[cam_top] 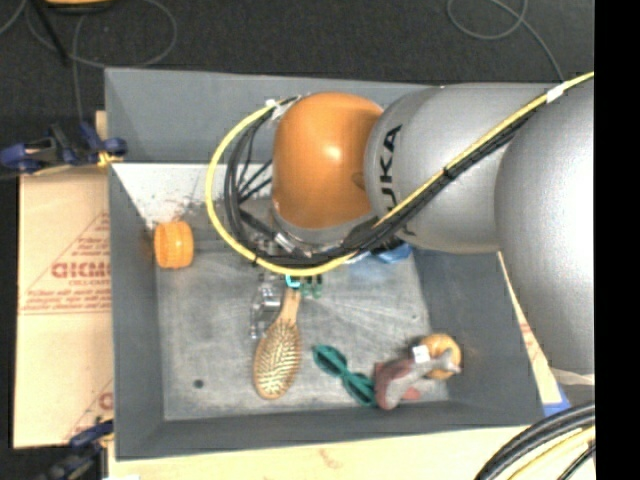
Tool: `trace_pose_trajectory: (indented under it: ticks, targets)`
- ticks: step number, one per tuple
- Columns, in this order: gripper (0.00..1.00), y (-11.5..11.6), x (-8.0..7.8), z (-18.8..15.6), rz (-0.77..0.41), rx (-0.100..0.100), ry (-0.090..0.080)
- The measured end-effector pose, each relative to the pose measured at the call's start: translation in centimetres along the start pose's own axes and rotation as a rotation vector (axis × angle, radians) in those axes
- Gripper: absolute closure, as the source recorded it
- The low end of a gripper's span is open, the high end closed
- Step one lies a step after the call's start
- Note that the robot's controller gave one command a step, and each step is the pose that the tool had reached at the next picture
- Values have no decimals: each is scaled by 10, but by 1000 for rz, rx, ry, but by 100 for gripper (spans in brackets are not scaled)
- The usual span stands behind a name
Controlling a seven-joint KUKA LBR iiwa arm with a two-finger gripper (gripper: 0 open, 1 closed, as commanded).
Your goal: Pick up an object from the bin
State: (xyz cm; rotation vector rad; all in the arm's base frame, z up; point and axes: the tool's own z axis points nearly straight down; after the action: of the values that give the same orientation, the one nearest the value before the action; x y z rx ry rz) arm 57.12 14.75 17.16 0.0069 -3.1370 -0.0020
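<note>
My gripper (266, 313) hangs below the orange wrist cover in the middle of the bin. It is down at the handle end of a golden hairbrush (277, 358), whose oval bristle head points toward the front wall. The handle runs up beside the gripper's metal tip, and whether it is gripped is hidden. A teal strip-shaped thing (345, 373) lies just right of the brush head.
An orange cylinder (173, 245) lies on its side near the bin's left wall. A brown-pink toy figure with a yellow-white end (415, 370) rests at the front right. A blue thing (393, 254) peeks out from under the arm. The arm covers the bin's back right.
</note>
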Motion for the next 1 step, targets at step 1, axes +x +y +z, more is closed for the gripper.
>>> trace_pose_trajectory:
  ticks: [1]
  targets:
    - [0,-1,-2,-4,3,-1,-8]
